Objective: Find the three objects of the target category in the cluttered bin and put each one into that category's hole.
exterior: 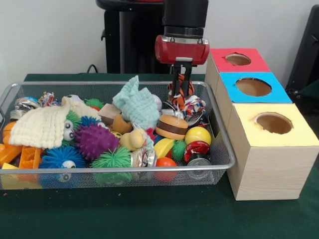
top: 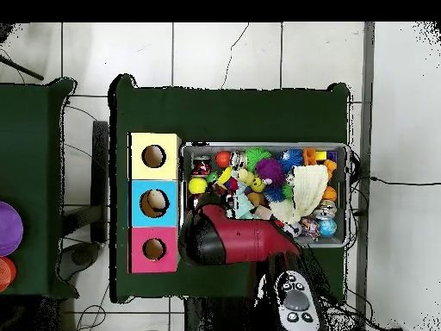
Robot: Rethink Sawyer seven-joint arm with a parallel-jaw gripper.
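A wire mesh bin [exterior: 114, 170] is packed with toys: a burger toy [exterior: 172, 127], a yellow ball [exterior: 198, 135], a purple spiky ball [exterior: 94, 141], a teal cloth [exterior: 135, 104] and a cream cloth [exterior: 42, 127]. My gripper [exterior: 181, 94] hangs over the bin's far right corner. Its fingers straddle an orange-and-black striped toy [exterior: 182, 85] that rises above the rim, and they look shut on it. To the right stand three wooden boxes with a red hole [exterior: 238, 59], a blue hole [exterior: 253, 86] and a yellow hole [exterior: 273, 123]. From overhead the arm [top: 250, 241] hides the gripper.
A small can [exterior: 197, 154], an orange ball [exterior: 166, 163], a green spiky ball [exterior: 112, 159] and a blue spiky ball [exterior: 62, 157] lie along the bin's near wall. The overhead view shows a tan object in the blue box's hole [top: 154, 202] and the bin [top: 348, 198] beside the boxes.
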